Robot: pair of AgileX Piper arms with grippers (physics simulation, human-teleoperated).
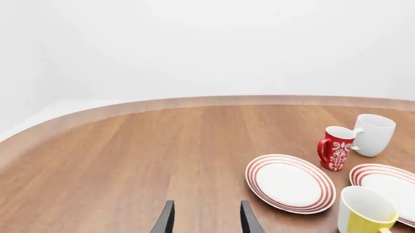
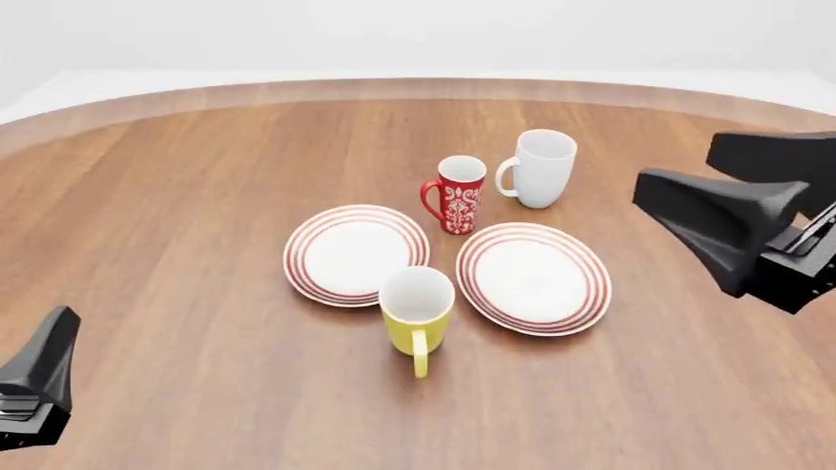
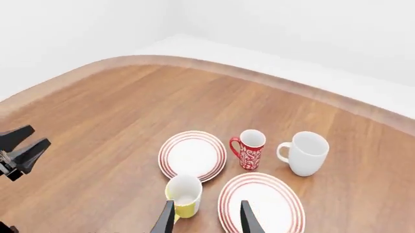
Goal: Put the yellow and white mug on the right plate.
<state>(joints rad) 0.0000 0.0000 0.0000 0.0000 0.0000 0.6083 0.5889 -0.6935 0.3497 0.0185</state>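
Yellow-and-white short mug (image 2: 417, 311) stands between your 2 red-ringed plates; right plate (image 2: 534, 278) bare. Red patterned mug (image 2: 456, 194) behind. Both grippers (image 1: 206, 222) (image 3: 206, 222) parted, empty.

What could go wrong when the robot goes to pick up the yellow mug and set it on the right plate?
The yellow and white mug stands close between the two plates, so fingers closing on it might nudge the left plate or the right plate. The red patterned mug stands right behind the right plate, so overshooting could topple it. Both grippers are empty.
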